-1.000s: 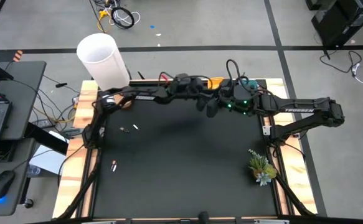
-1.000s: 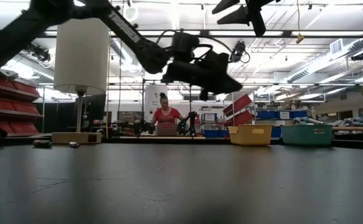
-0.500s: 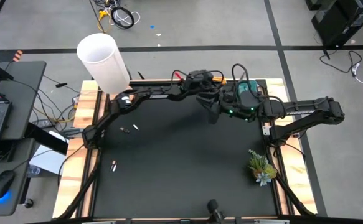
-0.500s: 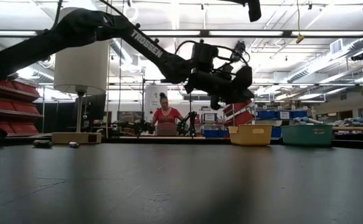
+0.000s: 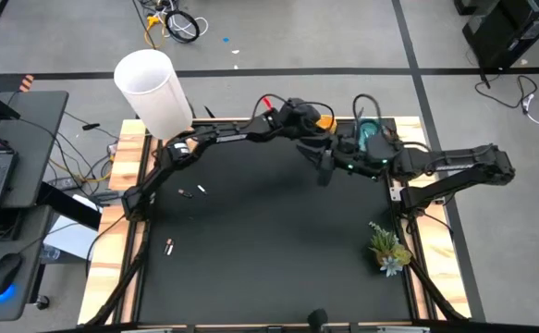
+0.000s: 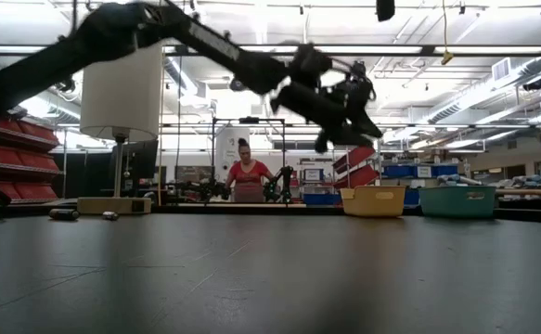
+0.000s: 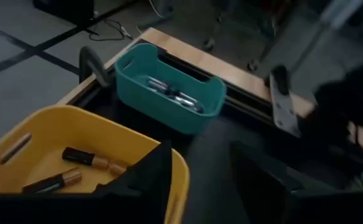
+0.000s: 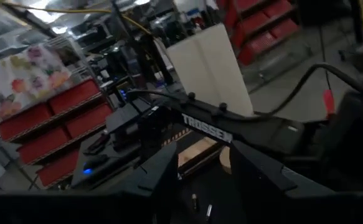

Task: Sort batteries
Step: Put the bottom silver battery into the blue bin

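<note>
Three loose batteries [image 5: 184,192], [image 5: 200,189], [image 5: 169,246] lie on the black table's left half. At the far edge stand a yellow tray [image 7: 69,112] holding dark, copper-ended batteries [image 7: 84,157] and, to its right, a teal tray [image 7: 162,109] holding silver batteries [image 7: 172,93]. My left gripper [image 7: 200,180] hangs open just above the yellow tray's right rim, pointing toward the teal tray, with nothing between its fingers. My right gripper [image 8: 203,180] is raised near the teal tray, points toward the table's left, and is open and empty.
A tall white cylinder [image 5: 153,91] stands at the table's far left corner. A small plant [image 5: 387,248] sits near the right edge. The two arms cross close together at the far middle [image 5: 329,153]. A person [image 6: 245,176] sits in the room behind the table.
My left gripper has moved along the far edge toward the table's right and a little up, reaching the yellow tray, and it has tipped more level. My right gripper has drawn back slightly toward the right.
</note>
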Robot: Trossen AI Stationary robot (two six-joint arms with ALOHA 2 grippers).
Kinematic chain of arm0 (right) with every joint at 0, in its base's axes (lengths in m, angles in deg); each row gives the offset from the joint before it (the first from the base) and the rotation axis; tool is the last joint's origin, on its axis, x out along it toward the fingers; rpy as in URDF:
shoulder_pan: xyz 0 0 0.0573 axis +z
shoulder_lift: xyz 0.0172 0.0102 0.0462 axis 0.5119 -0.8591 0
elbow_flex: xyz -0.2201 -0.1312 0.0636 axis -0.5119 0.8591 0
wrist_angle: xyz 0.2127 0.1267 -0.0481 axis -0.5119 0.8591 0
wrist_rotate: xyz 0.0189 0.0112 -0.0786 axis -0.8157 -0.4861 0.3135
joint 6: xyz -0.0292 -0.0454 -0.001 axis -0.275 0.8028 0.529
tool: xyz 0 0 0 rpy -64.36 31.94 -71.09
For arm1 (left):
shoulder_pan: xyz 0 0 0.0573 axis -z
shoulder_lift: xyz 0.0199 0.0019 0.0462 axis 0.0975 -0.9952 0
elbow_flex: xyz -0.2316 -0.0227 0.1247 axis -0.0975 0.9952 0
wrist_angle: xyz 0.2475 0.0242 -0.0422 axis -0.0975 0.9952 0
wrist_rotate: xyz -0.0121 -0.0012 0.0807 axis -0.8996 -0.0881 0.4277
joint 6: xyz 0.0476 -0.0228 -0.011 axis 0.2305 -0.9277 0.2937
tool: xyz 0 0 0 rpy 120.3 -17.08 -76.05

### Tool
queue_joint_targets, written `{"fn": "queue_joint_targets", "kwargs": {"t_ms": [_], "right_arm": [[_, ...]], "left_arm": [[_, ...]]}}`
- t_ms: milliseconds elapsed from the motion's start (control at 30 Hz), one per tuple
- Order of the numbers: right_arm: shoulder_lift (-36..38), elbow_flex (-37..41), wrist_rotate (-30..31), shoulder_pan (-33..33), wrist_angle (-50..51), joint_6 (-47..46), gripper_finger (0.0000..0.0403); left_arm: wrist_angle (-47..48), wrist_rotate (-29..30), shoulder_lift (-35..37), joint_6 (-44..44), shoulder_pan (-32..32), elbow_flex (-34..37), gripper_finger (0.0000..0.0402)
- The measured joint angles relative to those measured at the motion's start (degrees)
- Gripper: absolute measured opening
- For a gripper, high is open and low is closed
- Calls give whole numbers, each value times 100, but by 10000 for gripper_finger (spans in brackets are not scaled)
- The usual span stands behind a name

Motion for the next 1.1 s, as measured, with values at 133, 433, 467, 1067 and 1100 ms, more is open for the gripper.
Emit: {"fn": "queue_joint_targets", "kwargs": {"t_ms": [133, 433, 467, 1067, 1100], "right_arm": [[231, 0, -408, 15, -9, 490, 154], [362, 4, -1766, 13, -697, 463, 154], [362, 4, -2009, 6, -968, 476, 154], [-345, 4, -3365, -44, -880, 641, 154], [-435, 4, -3444, -42, -965, 642, 154]], "left_arm": [[816, 99, 568, 960, 211, 174, 133], [1182, 534, 2104, 1751, 1000, 1808, 81], [1235, 605, 2250, 1667, 1070, 2105, 79], [2726, 2963, 5854, -2804, 3562, 5444, 76], [3049, 2968, 5916, -3045, 3714, 5444, 76]]}}
